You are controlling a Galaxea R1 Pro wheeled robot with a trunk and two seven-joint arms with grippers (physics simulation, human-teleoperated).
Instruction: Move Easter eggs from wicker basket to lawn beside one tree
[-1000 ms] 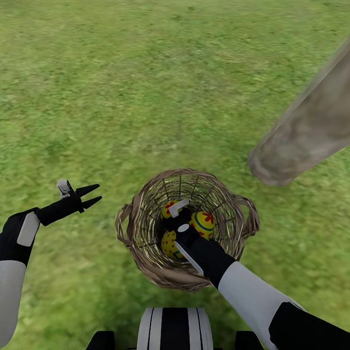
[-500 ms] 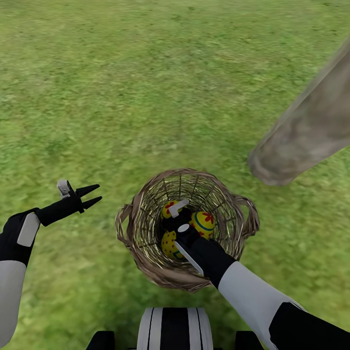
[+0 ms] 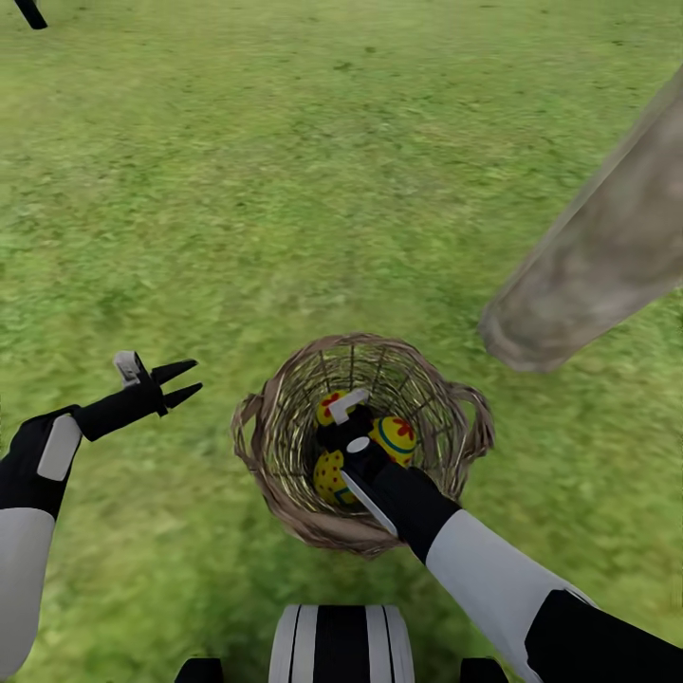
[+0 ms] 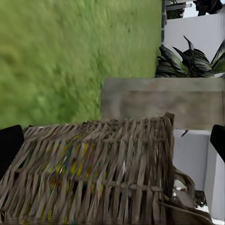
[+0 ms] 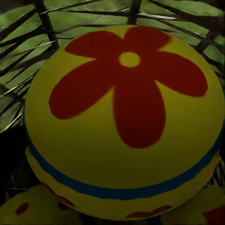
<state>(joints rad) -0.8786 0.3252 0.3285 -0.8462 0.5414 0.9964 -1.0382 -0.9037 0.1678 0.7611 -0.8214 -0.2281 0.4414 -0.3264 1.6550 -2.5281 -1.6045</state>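
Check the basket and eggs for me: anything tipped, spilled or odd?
Nothing stands out. The basket sits upright on the lawn near the tree, eggs inside it, none spilled. The right gripper is down among them; the left gripper is open beside it.

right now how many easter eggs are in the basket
3, all inside the wicker basket: one at the far side, one toward the right with a red flower, one nearer the robot with red dots. The right pincer partly covers them.

At the upper right of my left wrist view I see spiky dark striped-leaf plants (image 4: 190, 58) before a white wall (image 4: 194, 35). In my head view's top left corner sits a small dark shape (image 3: 29, 12).
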